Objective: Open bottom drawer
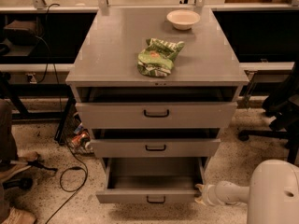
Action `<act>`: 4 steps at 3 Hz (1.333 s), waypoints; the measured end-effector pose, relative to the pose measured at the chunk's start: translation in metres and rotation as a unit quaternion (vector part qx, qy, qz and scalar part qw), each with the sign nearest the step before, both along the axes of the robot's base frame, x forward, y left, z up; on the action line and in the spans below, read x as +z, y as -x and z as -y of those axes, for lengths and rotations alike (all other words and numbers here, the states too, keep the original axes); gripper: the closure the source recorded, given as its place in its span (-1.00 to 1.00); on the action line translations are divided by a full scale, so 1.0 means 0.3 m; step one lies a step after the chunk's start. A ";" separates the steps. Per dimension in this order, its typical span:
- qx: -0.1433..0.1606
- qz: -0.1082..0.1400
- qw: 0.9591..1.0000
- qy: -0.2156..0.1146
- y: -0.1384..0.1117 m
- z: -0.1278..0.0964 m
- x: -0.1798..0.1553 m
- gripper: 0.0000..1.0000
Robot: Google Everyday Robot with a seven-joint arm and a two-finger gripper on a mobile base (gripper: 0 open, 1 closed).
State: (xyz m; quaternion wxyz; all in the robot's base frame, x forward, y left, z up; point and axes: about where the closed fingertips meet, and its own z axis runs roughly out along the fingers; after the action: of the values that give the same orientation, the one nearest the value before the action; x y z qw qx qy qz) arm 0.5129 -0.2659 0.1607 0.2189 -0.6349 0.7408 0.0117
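The bottom drawer [126, 197] is the lowest grey front with a small black bar handle [155, 200]. It is pulled well out, and its empty inside shows. The top drawer [156, 115] and the middle drawer [155, 148] stand out a little. My gripper [201, 193] is at the end of my white arm [233, 192], low on the right. It sits against the right front corner of the bottom drawer.
On the cabinet top [112, 45] lie a green chip bag [158, 56] and a white bowl [183, 18]. Black cables [70, 174] and small clutter [79, 139] lie on the floor at the left. An office chair base [275, 120] stands at the right.
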 end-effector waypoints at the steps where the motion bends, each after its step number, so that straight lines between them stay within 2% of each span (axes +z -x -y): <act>1: -0.008 -0.009 1.000 -0.005 0.059 0.012 -0.014 1.00; 4: -0.017 -0.013 1.000 -0.005 0.095 0.019 0.000 1.00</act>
State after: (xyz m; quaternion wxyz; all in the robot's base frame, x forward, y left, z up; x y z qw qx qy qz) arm 0.4844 -0.2715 0.1606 0.2126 -0.6211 0.7541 0.0202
